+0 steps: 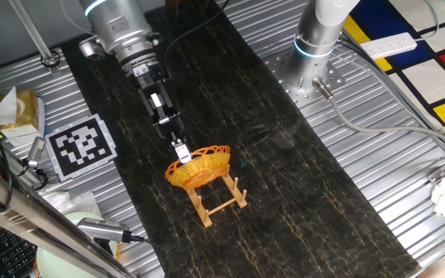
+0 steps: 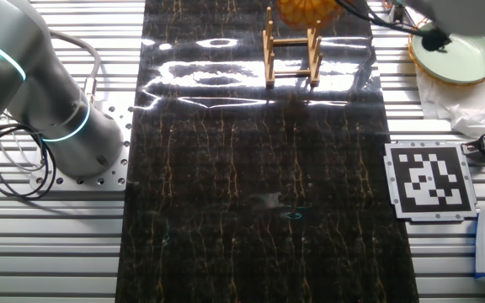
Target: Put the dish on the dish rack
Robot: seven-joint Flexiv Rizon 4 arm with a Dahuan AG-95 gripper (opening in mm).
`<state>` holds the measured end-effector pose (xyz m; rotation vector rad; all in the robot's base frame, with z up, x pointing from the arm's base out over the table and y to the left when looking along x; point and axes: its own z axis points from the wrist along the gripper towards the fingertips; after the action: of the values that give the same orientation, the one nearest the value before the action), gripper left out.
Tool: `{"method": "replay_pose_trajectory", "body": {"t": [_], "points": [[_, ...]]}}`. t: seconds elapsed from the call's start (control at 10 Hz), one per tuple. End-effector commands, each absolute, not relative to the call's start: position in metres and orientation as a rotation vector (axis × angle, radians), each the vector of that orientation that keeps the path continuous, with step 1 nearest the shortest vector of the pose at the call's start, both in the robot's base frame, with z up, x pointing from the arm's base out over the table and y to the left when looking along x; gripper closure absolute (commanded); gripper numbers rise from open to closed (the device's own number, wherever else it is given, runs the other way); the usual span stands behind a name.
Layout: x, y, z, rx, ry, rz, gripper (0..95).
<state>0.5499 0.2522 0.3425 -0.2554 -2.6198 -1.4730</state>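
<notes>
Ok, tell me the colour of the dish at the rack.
Orange-yellow, woven lattice look; the dish shows best in the fixed view with the gripper.

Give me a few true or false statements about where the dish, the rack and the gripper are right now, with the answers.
1. The dish sits over the dish rack. True.
2. The gripper is at the dish's rim. True.
3. The dish rack lies tipped on its side. False: it stands upright on the dark mat.
4. The pale green plate rests on the dish rack. False: it sits off the mat, beside it.
5. A printed marker lies beside the mat. True.
</notes>
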Motion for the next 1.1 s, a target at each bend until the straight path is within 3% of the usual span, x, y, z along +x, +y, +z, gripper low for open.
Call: {"method": "replay_pose_trajectory", "body": {"t": [0.1,0.3,1.1], "points": [[0.5503,0.2533,0.3434,-0.232,-2.621,-1.589,95.0],[0.5504,0.2534,0.3435,-0.245,-2.558,-1.726,95.0],[0.5503,0.2514,0.3408,-0.226,-2.566,-1.784,95.0]]}}
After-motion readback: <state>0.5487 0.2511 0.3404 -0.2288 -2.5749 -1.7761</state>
